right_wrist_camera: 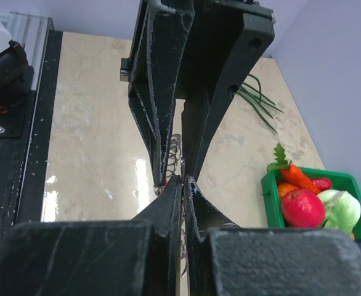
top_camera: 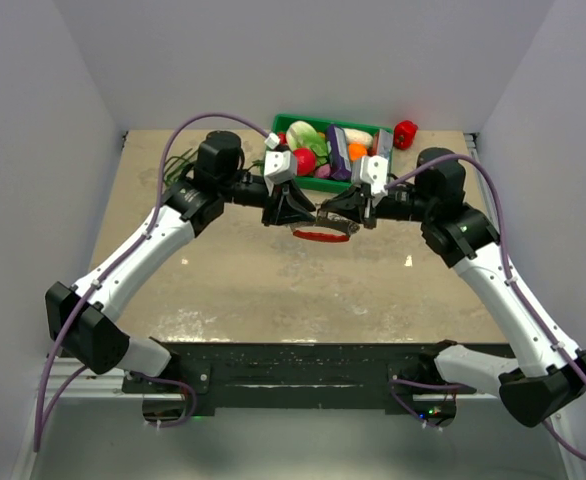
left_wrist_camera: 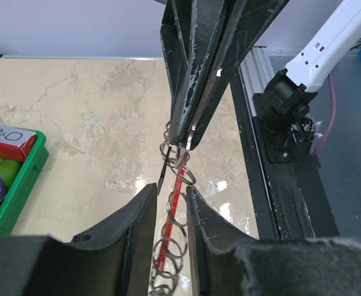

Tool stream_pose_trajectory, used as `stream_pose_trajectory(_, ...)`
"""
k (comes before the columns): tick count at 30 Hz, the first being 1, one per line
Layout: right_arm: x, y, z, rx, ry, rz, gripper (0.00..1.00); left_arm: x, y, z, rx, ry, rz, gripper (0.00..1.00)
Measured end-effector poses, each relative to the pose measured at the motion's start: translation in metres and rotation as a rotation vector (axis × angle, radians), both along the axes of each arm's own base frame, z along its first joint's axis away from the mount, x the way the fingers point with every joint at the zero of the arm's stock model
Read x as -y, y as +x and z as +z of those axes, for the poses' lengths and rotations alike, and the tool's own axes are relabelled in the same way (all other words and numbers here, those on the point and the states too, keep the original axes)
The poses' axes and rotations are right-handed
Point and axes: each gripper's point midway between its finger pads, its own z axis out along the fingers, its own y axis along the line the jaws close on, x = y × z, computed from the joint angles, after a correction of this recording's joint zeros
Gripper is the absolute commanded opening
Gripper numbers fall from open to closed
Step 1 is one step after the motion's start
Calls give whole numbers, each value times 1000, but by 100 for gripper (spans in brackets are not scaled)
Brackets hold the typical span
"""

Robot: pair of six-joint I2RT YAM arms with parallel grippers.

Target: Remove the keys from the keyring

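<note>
Keyring (left_wrist_camera: 179, 161) hangs above mid-tabletop (top_camera: 253, 290), pinched tight at one end by your right jaws so it's steadied. Your left jaws straddle its trailing rings and the red tag (left_wrist_camera: 174, 209), likely to start prying; whether they're biting, cannot tell.

Reaches both arms inward from the near corners, elbows bent out to the sides, wrists raised and turned toward each other at the middle. Holds the left pincer (left_wrist_camera: 170, 192) pointed at the right one, jaws a narrow gap apart. Presses the right pincer (right_wrist_camera: 181, 181) fully together at the tips, nose to nose with the left, almost touching.
</note>
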Motion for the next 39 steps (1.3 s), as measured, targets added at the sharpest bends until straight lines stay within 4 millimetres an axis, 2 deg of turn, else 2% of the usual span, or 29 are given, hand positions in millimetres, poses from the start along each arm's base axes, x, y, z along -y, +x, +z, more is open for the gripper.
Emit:
stream_pose_trajectory(3,0,-3,1,3,1,10,0,0,0,-4,-7,7,3,25)
stream_pose_trajectory(9,0,-6,-1,-5,-4,25,0,0,2,-6,1,12,7,11)
stream_pose_trajectory(11,0,-6,-3,-10,-8,25,0,-1,2,-6,3,12,7,10)
stream_pose_trajectory(15,1,-6,-4,-11,-11,24,0,0,2,-6,8,12,6,37)
stream_pose_trajectory(18,1,-6,-4,-11,-12,22,0,-1,2,-7,6,13,6,44)
stream_pose_trajectory(26,1,-6,-3,-9,-12,19,0,-1,1,-8,4,16,5,43)
stream_pose_trajectory(35,3,-7,13,20,1,19,0,-1,1,-9,3,18,5,44)
stream_pose_trajectory(38,3,-8,14,19,2,21,0,-1,1,-14,-3,25,3,41)
stream_pose_trajectory(39,3,-8,14,18,1,22,0,-1,1,-15,-6,27,1,35)
